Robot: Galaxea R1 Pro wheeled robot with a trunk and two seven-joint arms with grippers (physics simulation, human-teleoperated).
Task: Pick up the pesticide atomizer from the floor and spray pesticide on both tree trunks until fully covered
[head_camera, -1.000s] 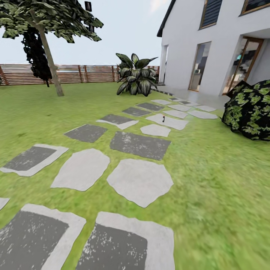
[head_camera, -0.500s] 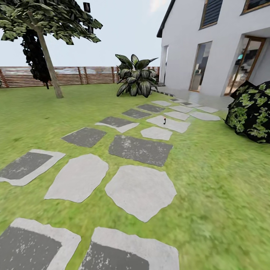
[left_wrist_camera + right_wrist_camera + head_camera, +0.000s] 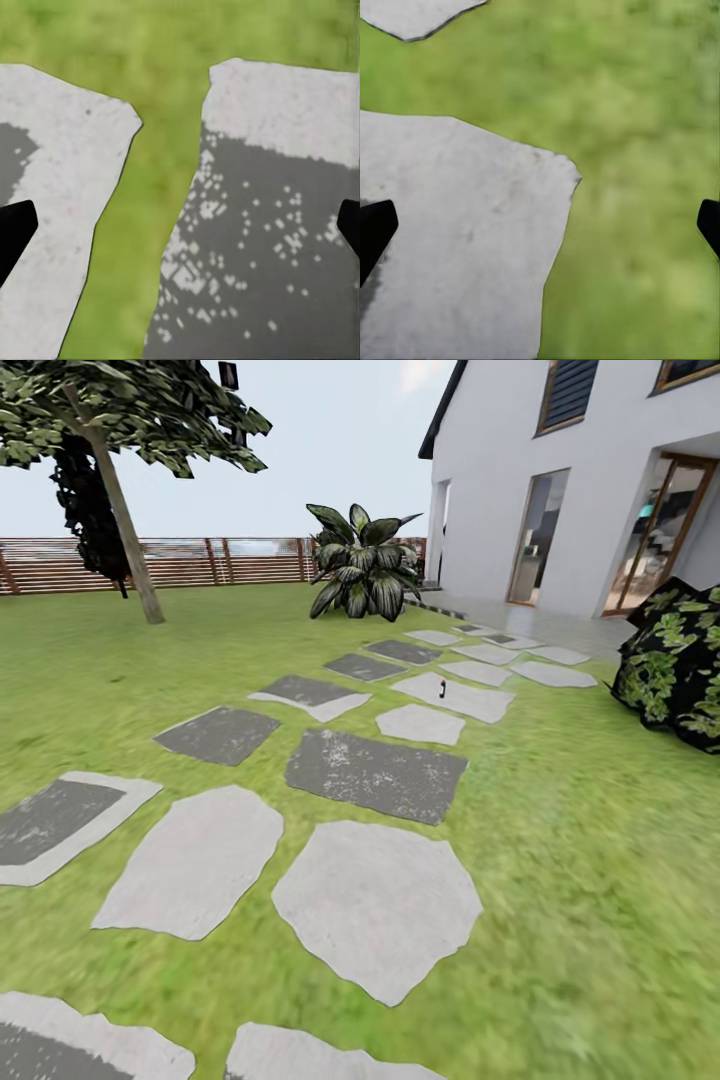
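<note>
Head view, left to right. At far left stands a tree (image 3: 120, 420) with a jagged dark green crown; its pale tree trunk (image 3: 125, 530) leans slightly and meets the lawn (image 3: 600, 840) before the brown slatted fence (image 3: 200, 560). A black-foliaged tree (image 3: 85, 510) stands just behind it. A broad-leaved striped plant (image 3: 365, 565) grows near the fence's right end. A path of grey stepping stones (image 3: 375, 905), some pale and some dark with pale borders, runs from my base toward the white house (image 3: 560, 490). The pesticide atomizer (image 3: 441, 688), a tiny dark upright bottle, stands on a pale stone midway along the path, well apart from me. A dark shrub with green leaves (image 3: 675, 670) sits at far right, before the glazed doors.

Left wrist view: my left gripper (image 3: 180, 225) has its two dark fingertips spread wide apart, holding nothing, above a grass strip between two stones.

Right wrist view: my right gripper (image 3: 540, 225) is likewise spread wide and empty, over a pale stone's edge and grass.
</note>
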